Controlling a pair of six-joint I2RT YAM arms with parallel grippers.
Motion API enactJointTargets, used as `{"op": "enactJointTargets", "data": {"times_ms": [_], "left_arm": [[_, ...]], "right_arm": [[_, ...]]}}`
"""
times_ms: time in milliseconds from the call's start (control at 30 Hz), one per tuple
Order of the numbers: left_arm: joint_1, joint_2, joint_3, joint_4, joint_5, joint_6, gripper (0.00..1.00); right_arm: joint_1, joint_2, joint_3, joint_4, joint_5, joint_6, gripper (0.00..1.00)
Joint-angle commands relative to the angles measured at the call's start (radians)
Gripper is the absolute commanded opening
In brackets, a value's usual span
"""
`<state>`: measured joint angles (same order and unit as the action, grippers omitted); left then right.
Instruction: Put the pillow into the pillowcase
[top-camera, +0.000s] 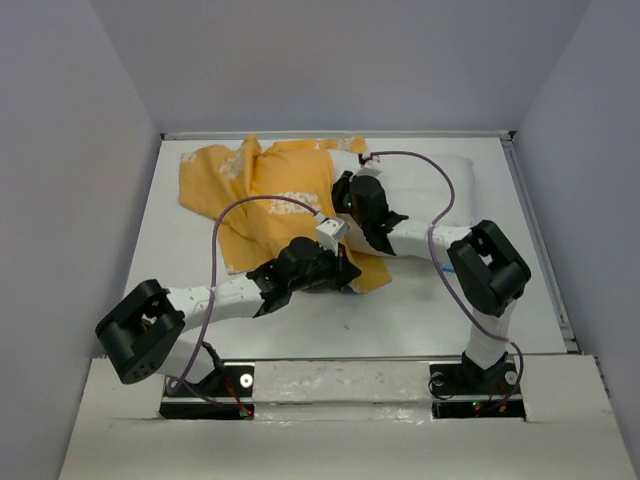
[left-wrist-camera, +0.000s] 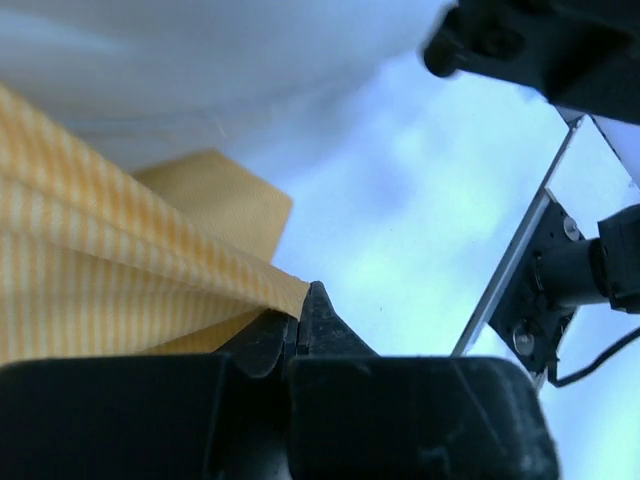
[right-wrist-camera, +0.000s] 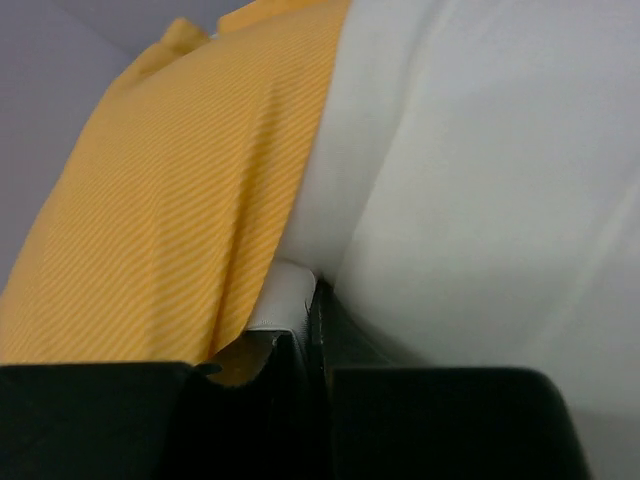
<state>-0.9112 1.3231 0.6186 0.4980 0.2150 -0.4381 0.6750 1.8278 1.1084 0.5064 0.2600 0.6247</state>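
Note:
The orange-yellow pillowcase (top-camera: 270, 190) lies crumpled at the back centre-left of the table. The white pillow (top-camera: 430, 190) lies at the back right, its left end under the pillowcase's edge. My left gripper (top-camera: 345, 270) is shut on the pillowcase's near corner; the left wrist view shows yellow striped fabric (left-wrist-camera: 120, 270) pinched in my left gripper (left-wrist-camera: 305, 300), with the pillow (left-wrist-camera: 200, 70) beyond. My right gripper (top-camera: 347, 190) sits where the two meet. In its wrist view my right gripper (right-wrist-camera: 312, 300) is shut on a white fold of the pillow (right-wrist-camera: 480, 200), beside the pillowcase (right-wrist-camera: 180, 200).
The white table (top-camera: 450, 300) is walled at the back and on both sides. The two forearms come close together at the middle. The right arm's elbow (top-camera: 490, 265) stands high at the right. A purple cable loops over each arm.

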Motion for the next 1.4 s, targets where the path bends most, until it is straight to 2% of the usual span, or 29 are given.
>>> {"op": "enactJointTargets", "data": {"times_ms": [0, 33, 67, 100, 133, 167, 200, 333, 433, 467, 500, 533, 567, 600, 633, 667, 733, 800, 867, 900, 1000, 1067, 1100, 1167, 1233, 1267, 1367], "left_arm": [[-0.164, 0.008, 0.009, 0.225, 0.206, -0.056, 0.0], [-0.155, -0.007, 0.01, 0.191, 0.163, -0.036, 0.0], [-0.143, -0.027, 0.019, 0.142, 0.12, -0.013, 0.08], [-0.118, -0.076, 0.041, 0.054, 0.072, 0.018, 0.42], [-0.051, -0.103, 0.061, 0.006, 0.064, 0.03, 0.62], [-0.016, -0.134, 0.085, -0.042, 0.057, 0.042, 0.9], [0.017, -0.195, 0.136, -0.117, 0.054, 0.055, 0.99], [0.121, -0.281, 0.301, -0.266, -0.023, 0.079, 0.99], [0.208, -0.24, 0.443, -0.389, -0.14, 0.056, 0.99], [0.263, -0.182, 0.502, -0.447, -0.172, 0.061, 0.97], [0.288, -0.142, 0.538, -0.472, -0.174, 0.071, 0.95], [0.311, -0.096, 0.576, -0.496, -0.18, 0.088, 0.93], [0.331, -0.046, 0.619, -0.542, -0.183, 0.099, 0.89], [0.354, 0.049, 0.695, -0.59, -0.175, 0.125, 0.79], [0.356, 0.089, 0.732, -0.616, -0.177, 0.14, 0.76], [0.357, 0.129, 0.768, -0.659, -0.184, 0.15, 0.72], [0.356, 0.195, 0.814, -0.671, -0.198, 0.176, 0.68], [0.357, 0.223, 0.831, -0.691, -0.305, 0.188, 0.66], [0.357, 0.234, 0.84, -0.711, -0.37, 0.213, 0.65], [0.357, 0.246, 0.852, -0.722, -0.379, 0.217, 0.65], [0.356, 0.263, 0.849, -0.736, -0.399, 0.231, 0.65], [0.356, 0.278, 0.849, -0.737, -0.417, 0.24, 0.65], [0.356, 0.289, 0.852, -0.73, -0.41, 0.245, 0.65], [0.356, 0.318, 0.86, -0.719, -0.388, 0.252, 0.64], [0.356, 0.352, 0.875, -0.719, -0.396, 0.253, 0.45], [0.356, 0.358, 0.879, -0.711, -0.394, 0.254, 0.31], [0.356, 0.375, 0.886, -0.676, -0.393, 0.256, 0.14]], "right_arm": [[-0.092, 0.122, 0.099, 0.076, 0.108, 0.15, 0.0], [-0.092, 0.114, 0.075, 0.087, 0.104, 0.158, 0.0], [-0.092, 0.078, -0.012, 0.142, 0.084, 0.168, 0.0], [-0.092, 0.05, -0.071, 0.179, 0.032, 0.174, 0.0], [-0.081, 0.018, -0.128, 0.207, 0.022, 0.182, 0.0], [-0.072, -0.014, -0.186, 0.242, 0.021, 0.193, 0.0], [-0.063, -0.078, -0.29, 0.254, 0.013, 0.193, 0.0], [0.052, -0.183, -0.432, 0.255, -0.021, 0.191, 0.0], [0.167, -0.261, -0.446, 0.196, 0.015, 0.207, 0.0], [0.191, -0.277, -0.421, 0.193, 0.009, 0.198, 0.01], [0.211, -0.289, -0.388, 0.184, -0.001, 0.172, 0.14], [0.221, -0.311, -0.343, 0.073, -0.011, 0.109, 0.4], [0.221, -0.327, -0.303, 0.014, -0.016, 0.086, 0.5], [0.221, -0.353, -0.27, -0.024, -0.012, 0.011, 0.6], [0.221, -0.386, -0.269, -0.051, 0.001, 0.01, 0.68], [0.206, -0.456, -0.24, -0.163, 0.018, -0.058, 0.77], [0.164, -0.565, -0.229, -0.295, -0.016, -0.177, 0.79], [0.057, -0.612, -0.219, -0.388, -0.05, -0.212, 0.77], [-0.029, -0.624, -0.202, -0.454, -0.177, -0.279, 0.77], [-0.09, -0.605, -0.184, -0.477, -0.239, -0.296, 0.77], [-0.155, -0.521, -0.064, -0.586, -0.252, -0.413, 0.83], [-0.253, -0.449, -0.018, -0.603, -0.426, -0.465, 0.87], [-0.273, -0.426, 0.004, -0.603, -0.476, -0.477, 0.88], [-0.282, -0.352, 0.066, -0.614, -0.479, -0.52, 0.93], [-0.295, -0.247, 0.141, -0.643, -0.551, -0.574, 0.93], [-0.295, -0.207, 0.166, -0.687, -0.558, -0.586, 0.93], [-0.295, -0.082, 0.209, -0.69, -0.585, -0.602, 0.94]]}}
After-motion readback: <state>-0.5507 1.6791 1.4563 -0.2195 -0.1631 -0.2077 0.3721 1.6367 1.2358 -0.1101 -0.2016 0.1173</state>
